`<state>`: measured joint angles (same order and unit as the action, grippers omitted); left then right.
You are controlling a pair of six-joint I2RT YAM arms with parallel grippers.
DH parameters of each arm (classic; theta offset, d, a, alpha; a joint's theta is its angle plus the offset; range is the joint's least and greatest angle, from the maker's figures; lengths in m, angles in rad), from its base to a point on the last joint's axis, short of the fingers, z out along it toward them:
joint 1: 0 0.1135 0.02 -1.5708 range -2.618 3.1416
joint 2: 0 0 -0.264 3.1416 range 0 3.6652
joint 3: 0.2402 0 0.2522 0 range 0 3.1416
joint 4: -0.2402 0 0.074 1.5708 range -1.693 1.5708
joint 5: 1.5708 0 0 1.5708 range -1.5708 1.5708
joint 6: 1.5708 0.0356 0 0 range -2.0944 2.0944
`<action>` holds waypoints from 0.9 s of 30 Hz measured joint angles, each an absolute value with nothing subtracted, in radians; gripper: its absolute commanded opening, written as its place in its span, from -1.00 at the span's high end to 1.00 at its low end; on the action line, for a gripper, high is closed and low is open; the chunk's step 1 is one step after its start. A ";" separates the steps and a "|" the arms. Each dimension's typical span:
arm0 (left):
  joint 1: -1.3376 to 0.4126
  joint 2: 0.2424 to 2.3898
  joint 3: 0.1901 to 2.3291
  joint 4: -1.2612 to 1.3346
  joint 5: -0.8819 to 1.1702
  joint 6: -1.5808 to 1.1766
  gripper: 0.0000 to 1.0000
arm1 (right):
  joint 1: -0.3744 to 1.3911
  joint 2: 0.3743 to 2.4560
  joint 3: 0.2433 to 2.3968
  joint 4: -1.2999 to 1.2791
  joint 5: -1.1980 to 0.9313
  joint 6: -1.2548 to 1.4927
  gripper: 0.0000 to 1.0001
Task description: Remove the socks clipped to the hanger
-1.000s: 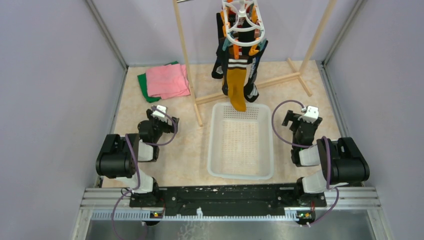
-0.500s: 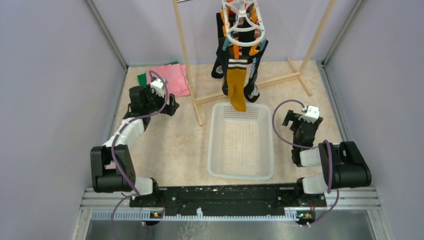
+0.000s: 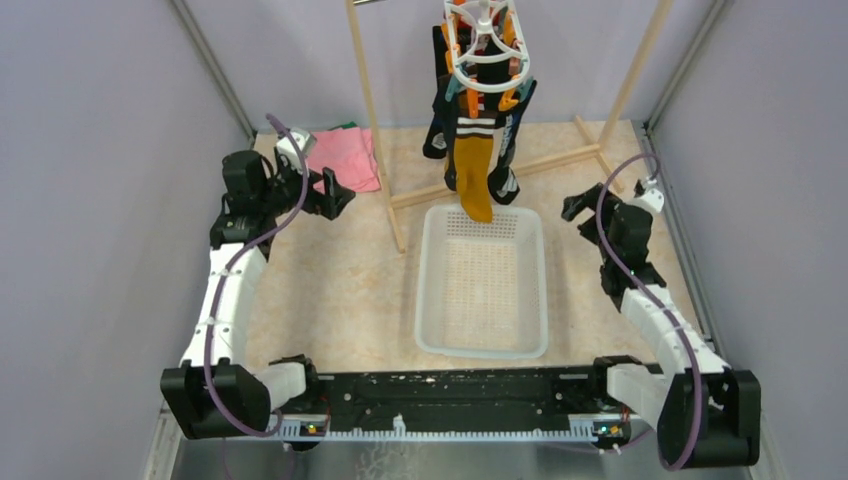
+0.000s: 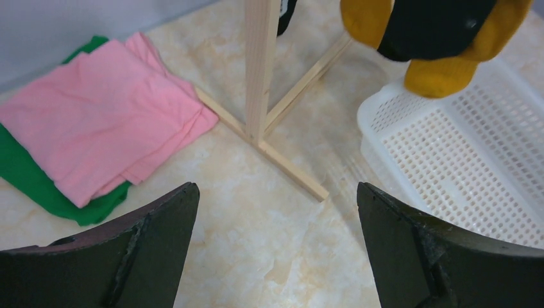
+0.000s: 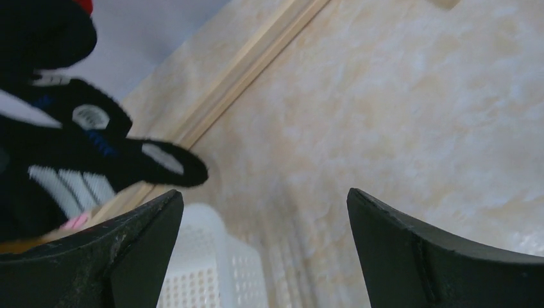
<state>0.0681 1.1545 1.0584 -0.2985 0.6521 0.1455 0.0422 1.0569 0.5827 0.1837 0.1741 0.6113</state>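
The white ring hanger (image 3: 487,50) with orange and teal pegs hangs from the wooden rack at the top centre. Several socks hang clipped to it: a mustard-yellow sock (image 3: 474,178) in front, black socks with white stripes (image 3: 500,135) behind. The yellow toe (image 4: 442,64) shows in the left wrist view, a black striped sock (image 5: 77,154) in the right wrist view. My left gripper (image 3: 335,197) is open and empty, left of the rack post. My right gripper (image 3: 575,207) is open and empty, right of the socks.
A white mesh basket (image 3: 482,345) lies on the table below the socks. The wooden rack's post (image 3: 372,110) and floor bars (image 3: 545,160) stand between the grippers. Folded pink (image 3: 345,160) and green cloths lie at the back left.
Both arms have stretched out away from their bases. The left gripper moved up to the back left near the pink cloth. The right gripper moved farther back and up.
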 measured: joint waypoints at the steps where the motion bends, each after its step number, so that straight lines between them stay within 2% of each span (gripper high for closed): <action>1: 0.068 1.154 1.087 -0.317 0.662 0.141 -0.98 | 0.041 1.020 0.545 0.183 0.125 0.632 -0.97; 4: 0.068 1.170 1.181 -0.396 0.701 0.146 -0.98 | 0.045 0.931 0.492 0.137 0.008 0.645 -0.97; 7: 0.068 1.211 1.258 -0.467 0.737 0.165 -0.98 | 0.099 0.856 0.517 0.078 -0.015 0.610 -0.94; 12: 0.068 1.306 1.332 -0.589 0.760 0.206 -0.97 | 0.358 0.789 0.637 0.043 0.019 0.498 -0.83; 15: 0.068 1.353 1.376 -0.654 0.790 0.220 -0.96 | 0.493 0.822 0.721 0.062 0.002 0.422 -0.81; 21: 0.041 1.364 1.459 -0.727 0.857 0.218 -0.93 | 0.530 1.014 0.860 0.116 -0.102 0.303 -0.76; 27: -0.038 1.361 1.474 -0.741 0.905 0.199 -0.90 | 0.530 1.178 0.973 0.142 -0.161 0.224 -0.48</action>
